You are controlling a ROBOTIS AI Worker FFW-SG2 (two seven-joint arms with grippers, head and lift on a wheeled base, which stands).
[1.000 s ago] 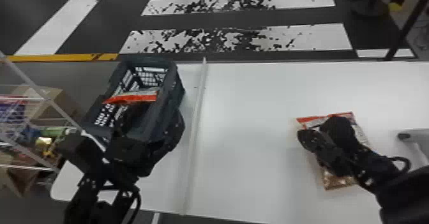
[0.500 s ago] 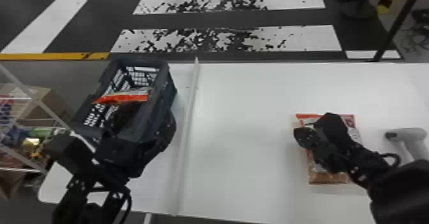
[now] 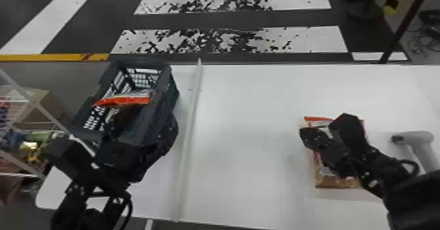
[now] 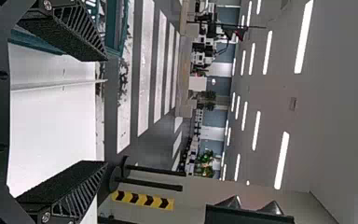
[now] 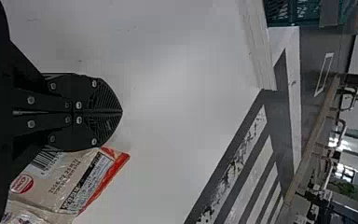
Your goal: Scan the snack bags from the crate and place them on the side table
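I have one snack bag [image 3: 337, 182] lying flat on the white desk [image 3: 248, 147], toward my right, its red band at the far end. From the right wrist I can make out a barcode [image 5: 46, 160] on its upward face. My right gripper [image 3: 304, 135] is above it in the head view, partly covering it; the fingers are pressed together with nothing between them, and the bag shows just beside them in the wrist view. Whether they touch it, I can't tell.

Just to the right of that bag, a pale handheld scanner [image 3: 415, 137] rests on the desk.

Over on my left sits the dark crate [image 3: 165, 103], with another snack bag [image 3: 131, 100] inside, its red-orange edge slanting up near the rim. How many more lie beneath, I can't tell. My left gripper [image 3: 149, 119] is at the near part of the crate, fingers spread well apart; the wrist view looks out past the desk to the striped floor and the hall beyond. A thin pale strip [image 3: 190, 124] runs across the desk from near to far, between the crate and the bag on the desk.

Farther left, beyond the desk's edge, I see a rack [image 3: 49, 111] with a cardboard box [image 3: 49, 98] and colourful packs. Past the far edge, the dark floor [image 3: 294, 19] carries broad, worn white stripes.
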